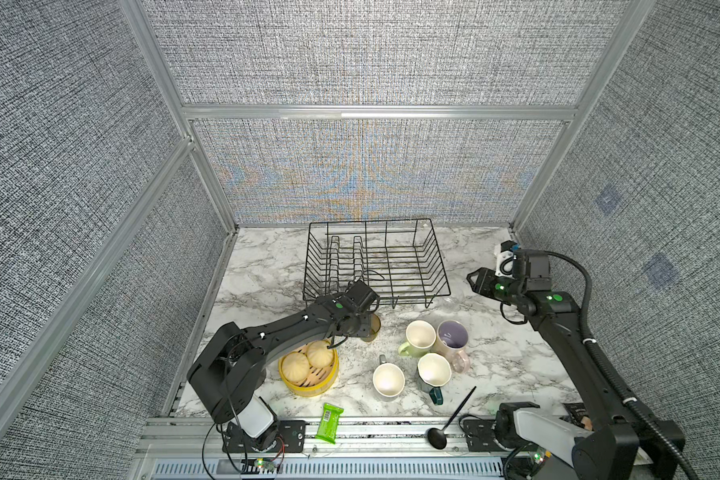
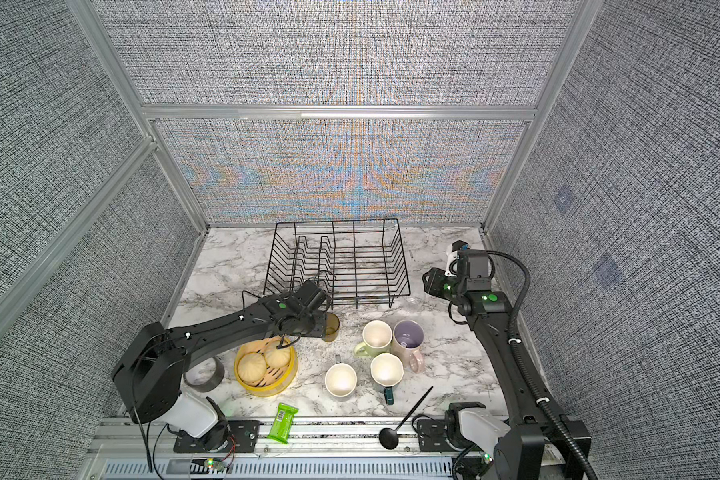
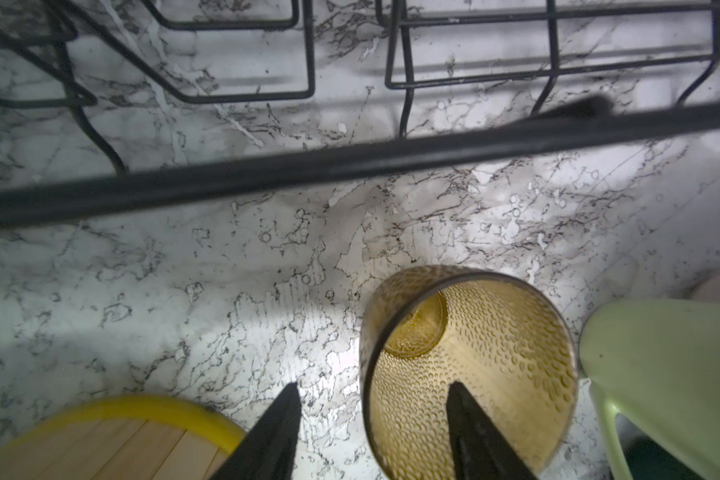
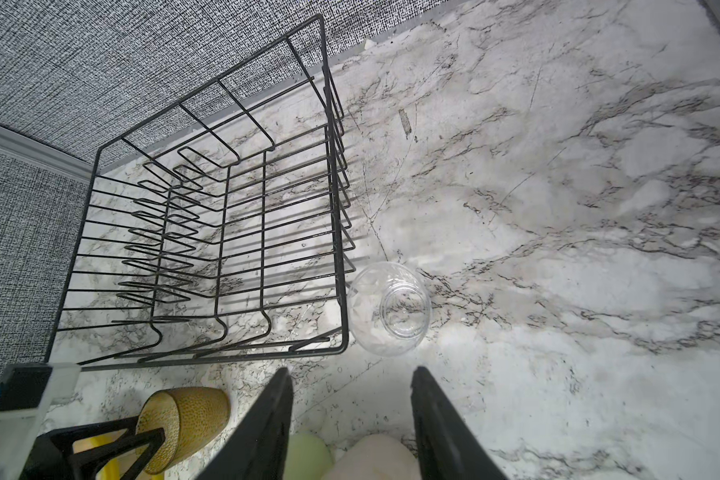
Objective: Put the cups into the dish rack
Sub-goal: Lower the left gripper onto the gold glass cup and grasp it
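Left gripper, jaws apart, straddles the amber tumbler wall (one finger inside, ready to pinch), on the tabletop just near of the empty dish rack; right gripper hangs open-jawed, empty, by the clear glass.

This is a robotics lab test booth dressed as a kitchen counter. Grey woven fabric panels in an aluminium frame wall in a marble-patterned tabletop. Two robot arms are mounted on a metal rail at its front edge. A dish rack, mugs and a steamer basket supply the kitchen setting.
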You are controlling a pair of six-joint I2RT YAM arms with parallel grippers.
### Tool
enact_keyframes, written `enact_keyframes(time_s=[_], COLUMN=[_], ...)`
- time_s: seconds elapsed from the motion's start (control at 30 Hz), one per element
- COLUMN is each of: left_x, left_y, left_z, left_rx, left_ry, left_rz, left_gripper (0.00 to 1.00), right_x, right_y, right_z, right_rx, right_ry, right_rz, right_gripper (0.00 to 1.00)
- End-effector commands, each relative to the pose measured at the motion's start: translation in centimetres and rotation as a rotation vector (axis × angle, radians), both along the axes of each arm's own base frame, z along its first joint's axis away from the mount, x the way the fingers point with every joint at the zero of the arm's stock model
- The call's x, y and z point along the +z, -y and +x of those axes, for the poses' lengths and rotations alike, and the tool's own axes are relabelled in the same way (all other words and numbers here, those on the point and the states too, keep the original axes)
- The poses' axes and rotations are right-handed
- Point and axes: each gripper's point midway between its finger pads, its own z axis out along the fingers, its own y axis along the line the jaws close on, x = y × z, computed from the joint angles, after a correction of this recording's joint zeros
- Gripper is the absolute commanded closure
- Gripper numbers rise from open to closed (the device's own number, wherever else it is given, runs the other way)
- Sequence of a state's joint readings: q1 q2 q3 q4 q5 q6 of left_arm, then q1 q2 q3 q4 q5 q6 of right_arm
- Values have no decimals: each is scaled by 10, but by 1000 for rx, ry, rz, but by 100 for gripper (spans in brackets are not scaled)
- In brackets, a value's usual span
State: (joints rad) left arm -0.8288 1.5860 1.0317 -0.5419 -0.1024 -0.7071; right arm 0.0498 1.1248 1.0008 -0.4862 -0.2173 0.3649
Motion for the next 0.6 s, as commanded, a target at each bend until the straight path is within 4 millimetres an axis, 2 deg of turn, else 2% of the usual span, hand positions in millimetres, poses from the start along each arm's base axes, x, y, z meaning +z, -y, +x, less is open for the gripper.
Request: enact_keyframes(time_s=[0.0,0.07,0.13,0.17,0.23,0.3,0.43,0.57], left_x=[-4,-8,-12,-15,-14,-9,5,35], left_y=[0,3,2,1,-8,-8,-6,-7], left_z=[0,-2,-4,-5,-7,-10,-17,-19], left_rx=[11,3,3,8,36,24,2,-19], left_ry=[-18,-36,-50,-58,-73,-78,-65,-12], left_rz=[7,4,9,18,58,49,-11,-64], left_gripper=[58,65,67,73,92,100,100,100], right_x=[3,2,5,-7,-8,-5,-1,6], right_y=[-4,-4,-5,-6,-6,-6,-8,-15], right_z=[2,0,1,-3,-5,-7,-7,-10], right_rx=[13,14,18,21,23,21,19,29], right_ry=[6,0,15,-10,-23,-21,0,10], right_rz=[18,17,26,28,30,30,56,106], right_gripper=[52,52,52,52,52,52,52,52])
